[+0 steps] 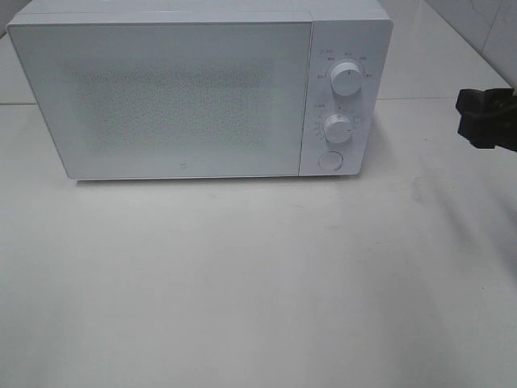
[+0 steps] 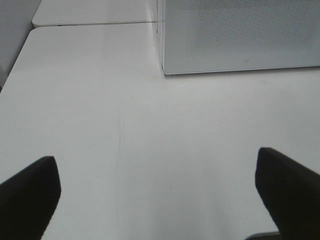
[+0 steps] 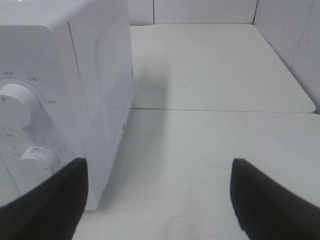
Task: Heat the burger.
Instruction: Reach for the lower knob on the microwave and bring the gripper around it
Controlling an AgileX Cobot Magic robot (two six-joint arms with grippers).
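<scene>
Two hands | left hand (image 2: 157,180) spread wide, holding nothing | right hand (image 3: 160,195) parted, empty, seemingly clear of microwave (image 1: 194,89)

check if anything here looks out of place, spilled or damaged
Nothing spilled or broken. The microwave sits flat on the table, door shut. Only oddities: a faint thin scratch on the table, and no burger in view anywhere.
</scene>
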